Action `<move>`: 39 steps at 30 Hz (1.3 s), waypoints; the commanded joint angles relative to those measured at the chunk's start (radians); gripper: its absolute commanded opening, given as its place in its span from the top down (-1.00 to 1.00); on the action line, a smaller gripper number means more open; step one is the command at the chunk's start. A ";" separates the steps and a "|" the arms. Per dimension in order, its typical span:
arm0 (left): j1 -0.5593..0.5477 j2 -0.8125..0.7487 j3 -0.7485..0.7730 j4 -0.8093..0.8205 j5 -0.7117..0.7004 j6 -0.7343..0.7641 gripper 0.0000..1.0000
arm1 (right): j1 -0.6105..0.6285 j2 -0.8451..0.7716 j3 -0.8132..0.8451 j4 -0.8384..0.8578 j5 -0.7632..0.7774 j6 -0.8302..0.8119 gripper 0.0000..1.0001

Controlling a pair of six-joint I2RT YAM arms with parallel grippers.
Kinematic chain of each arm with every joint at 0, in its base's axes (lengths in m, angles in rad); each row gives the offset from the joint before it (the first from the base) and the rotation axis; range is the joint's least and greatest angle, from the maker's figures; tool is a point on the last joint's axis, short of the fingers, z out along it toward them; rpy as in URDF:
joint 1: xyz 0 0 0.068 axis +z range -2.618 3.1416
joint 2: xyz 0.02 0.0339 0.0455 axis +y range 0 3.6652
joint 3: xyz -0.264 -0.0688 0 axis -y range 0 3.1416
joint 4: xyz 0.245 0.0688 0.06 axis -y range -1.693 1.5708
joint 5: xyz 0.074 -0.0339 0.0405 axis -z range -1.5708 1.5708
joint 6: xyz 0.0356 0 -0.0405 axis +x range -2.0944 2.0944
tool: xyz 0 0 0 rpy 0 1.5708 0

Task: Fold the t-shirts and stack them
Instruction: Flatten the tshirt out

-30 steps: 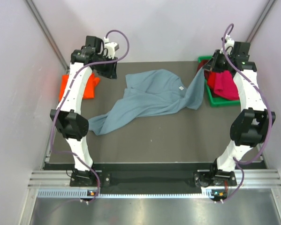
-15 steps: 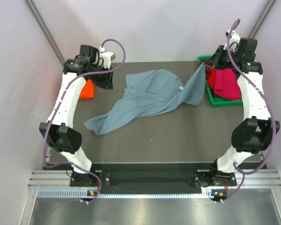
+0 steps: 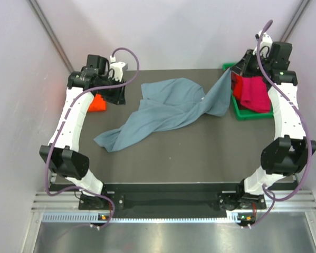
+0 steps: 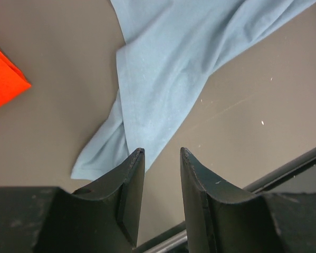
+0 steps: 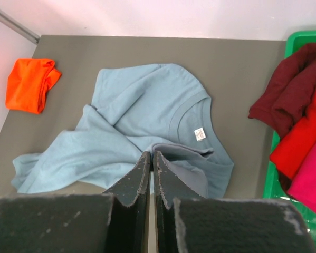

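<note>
- Your table (image 3: 200, 153) is a dark grey mat, and almost everything lies on its far half.
- The slate blue-grey t-shirt (image 3: 168, 108) is the biggest piece. It sprawls crumpled across the middle, collar and neck label facing up, with one long tail trailing toward the near left.
- Its right edge rises off the mat in a peak toward your right arm.
- The green bin (image 3: 242, 113) sits at the far right corner. It holds the crimson and magenta t-shirts (image 3: 255, 92), heaped loosely, with a dark maroon one draped over its left rim.
- The orange-red t-shirt (image 5: 28, 84) lies bundled at the far left edge, well apart from the blue-grey one. From above, your left arm partly hides it.
- Your right gripper (image 5: 152, 154) is closed tight. It appears to pinch the raised edge of the blue-grey shirt, though the wrist view hides the contact itself.
- Your left gripper (image 4: 162, 152) hangs above the shirt's left tail, its jaws a narrow gap apart with nothing between them.
</note>
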 commanded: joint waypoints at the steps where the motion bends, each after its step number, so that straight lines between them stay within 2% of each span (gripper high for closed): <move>1: 0.007 -0.018 -0.039 0.013 0.013 0.010 0.22 | 0.020 -0.048 -0.019 0.043 -0.024 0.008 1.00; 2: 0.007 -0.018 -0.041 0.721 0.013 0.010 0.22 | 0.020 -0.043 -0.025 0.038 -0.027 0.009 1.00; 3: 0.005 -0.018 -0.045 0.725 0.013 -0.162 0.22 | 0.020 -0.040 -0.022 0.025 -0.026 -0.001 1.00; 4: 0.004 -0.027 -0.057 0.731 0.013 -0.007 -0.99 | 0.020 -0.033 -0.019 0.018 -0.020 -0.006 1.00; 5: 0.004 -0.038 -0.071 0.755 0.013 0.025 -0.98 | 0.020 -0.028 -0.016 0.014 -0.015 -0.016 1.00; 6: 0.004 -0.050 -0.086 0.801 -0.199 0.046 -0.98 | 0.022 -0.022 -0.003 0.000 -0.011 -0.050 1.00; 10: 0.005 -0.130 -0.165 0.869 -0.170 0.186 -0.98 | 0.026 0.026 0.038 -0.008 0.035 -0.082 1.00; 14: 0.005 -0.121 -0.131 0.780 -0.211 0.194 -0.98 | 0.031 0.036 -0.008 -0.006 0.072 -0.122 1.00; 16: 0.005 -0.150 -0.165 0.774 -0.228 0.186 -0.98 | 0.040 0.071 0.001 -0.031 0.048 -0.118 1.00; 18: 0.005 -0.182 -0.209 0.805 -0.233 0.182 -0.04 | 0.051 0.089 0.006 -0.020 0.034 -0.072 1.00; 19: 0.005 -0.222 -0.270 0.821 -0.251 0.166 0.84 | 0.054 0.090 0.001 -0.011 0.025 -0.049 1.00; 20: 0.005 -0.243 -0.303 0.843 -0.286 0.134 1.00 | 0.056 0.079 -0.024 0.007 0.010 -0.031 1.00; 23: 0.005 -0.308 -0.384 0.848 -0.290 0.082 1.00 | 0.059 0.014 -0.096 0.066 0.012 -0.007 1.00; 24: 0.005 -0.323 -0.401 0.846 -0.290 0.070 0.87 | 0.059 -0.006 -0.114 0.089 0.009 -0.017 1.00; 25: 0.005 -0.355 -0.431 0.839 -0.265 0.058 -0.04 | 0.059 -0.043 -0.146 0.101 0.008 -0.029 1.00; 27: 0.005 -0.394 -0.470 0.829 -0.247 0.041 -0.82 | 0.060 -0.075 -0.183 0.118 0.000 -0.030 1.00; 28: 0.005 -0.403 -0.478 0.816 -0.224 0.039 -0.98 | 0.060 -0.098 -0.195 0.123 -0.020 -0.035 1.00; 34: 0.005 -0.373 -0.515 0.823 -0.162 -0.019 -0.98 | 0.062 -0.138 -0.212 0.120 -0.035 -0.018 1.00; 35: 0.005 -0.356 -0.512 0.828 -0.137 -0.013 -0.97 | 0.062 -0.143 -0.221 0.121 -0.037 -0.014 1.00; 36: 0.005 -0.315 -0.508 0.832 -0.114 -0.009 -0.81 | 0.062 -0.151 -0.224 0.121 -0.038 -0.007 1.00; 37: 0.005 -0.293 -0.508 0.838 -0.109 -0.030 -0.48 | 0.062 -0.155 -0.233 0.121 -0.040 -0.006 1.00; 38: 0.005 -0.244 -0.507 0.841 -0.093 -0.062 -0.10 | 0.062 -0.158 -0.236 0.118 -0.040 -0.007 1.00; 39: 0.005 -0.219 -0.495 0.840 -0.078 -0.073 0.67 | 0.062 -0.166 -0.239 0.117 -0.038 -0.009 1.00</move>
